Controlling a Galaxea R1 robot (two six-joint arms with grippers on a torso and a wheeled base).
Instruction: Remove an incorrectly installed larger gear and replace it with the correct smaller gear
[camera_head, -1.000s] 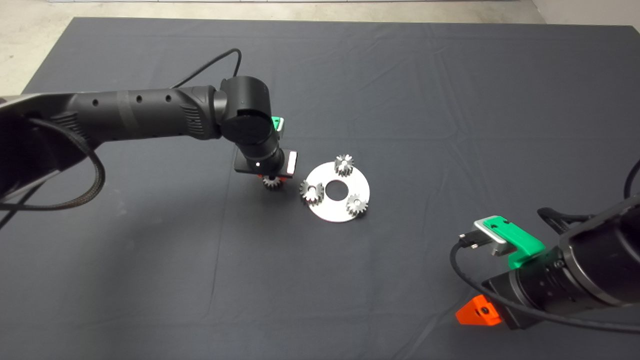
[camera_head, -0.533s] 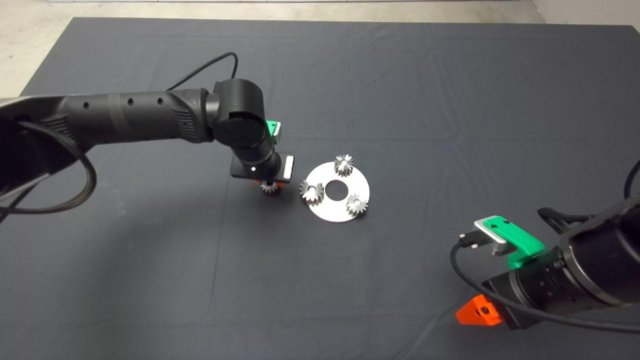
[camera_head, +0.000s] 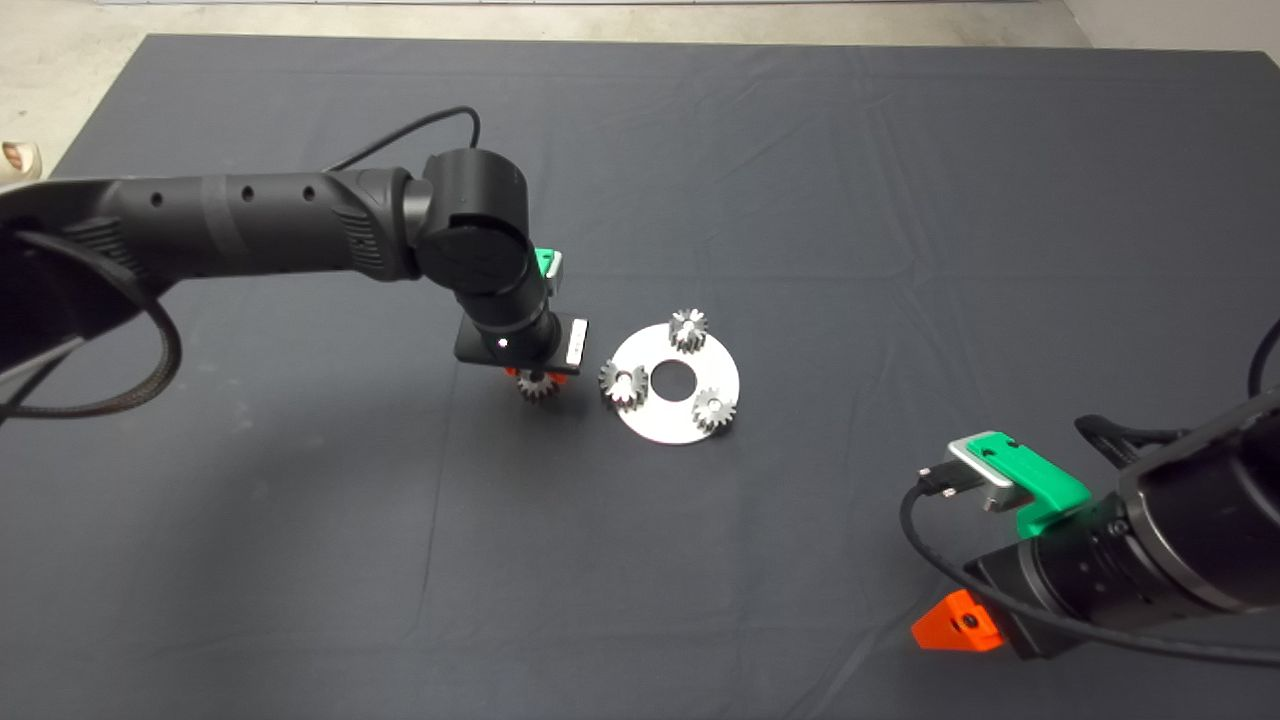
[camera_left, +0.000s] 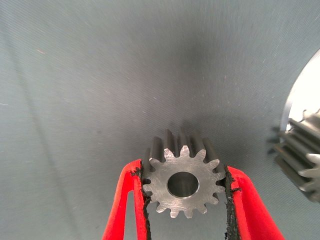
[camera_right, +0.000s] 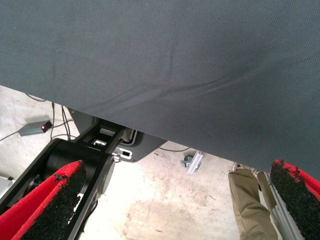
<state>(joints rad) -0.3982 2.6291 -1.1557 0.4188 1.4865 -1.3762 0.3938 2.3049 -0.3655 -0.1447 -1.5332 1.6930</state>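
Fingers (camera_left: 138, 197) of left gripper (camera_left: 184, 192) clamp smaller gear (camera_left: 183, 181); right gripper (camera_right: 175, 200) parked, fingers wide apart.

black tubular arms (camera_head: 260, 215) trailing braided cables (camera_head: 150, 370), green grippers, red fingers (camera_left: 131, 200) with black pads.

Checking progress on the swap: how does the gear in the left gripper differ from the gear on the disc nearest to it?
The gripped gear sits between the left gripper's pads, off the metal disc; the nearest disc gear is mounted on the disc, ungripped. The gripped gear looks slightly narrower. Both are silvery, toothed, with a centre hole.
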